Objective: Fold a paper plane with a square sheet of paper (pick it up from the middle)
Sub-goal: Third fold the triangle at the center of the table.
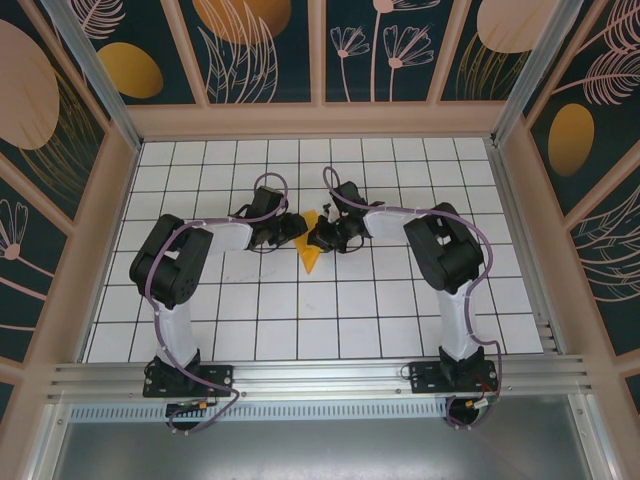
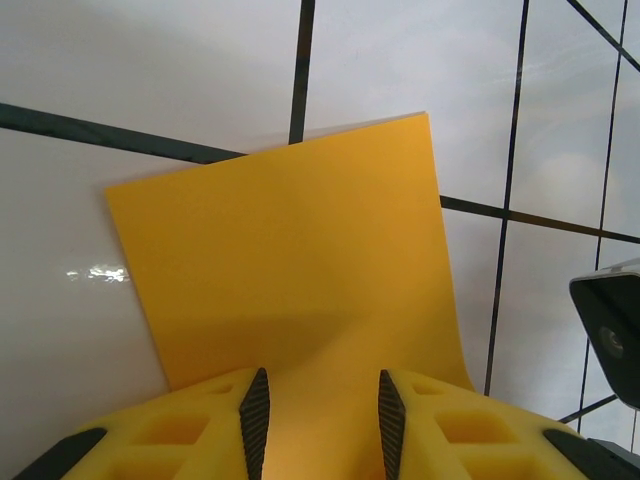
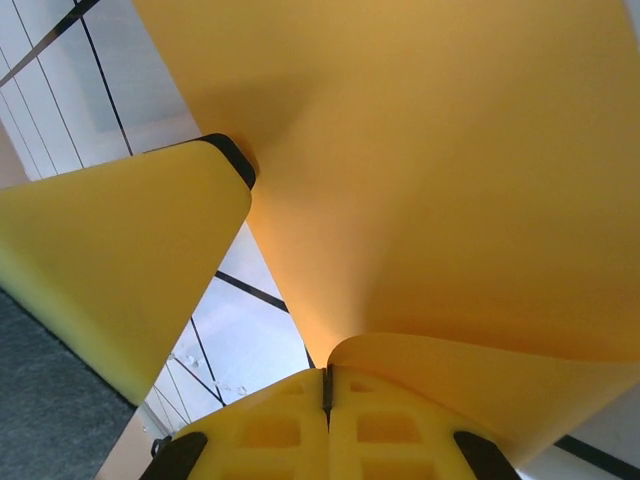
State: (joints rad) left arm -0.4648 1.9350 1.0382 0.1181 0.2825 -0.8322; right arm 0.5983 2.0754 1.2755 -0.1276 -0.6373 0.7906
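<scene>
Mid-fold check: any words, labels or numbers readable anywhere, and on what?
None can be read. The orange paper is blank, the wall panels carry only plant patterns, the table only grid lines; anything on the arm bases is too small to read.

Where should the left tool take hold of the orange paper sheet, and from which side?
Grip the sheet by the edge lying between the open fingers of the left tool, coming in low from its left in the top view. That side rises steeply from the table; the right tool pinches the opposite edge, which curls up.
</scene>
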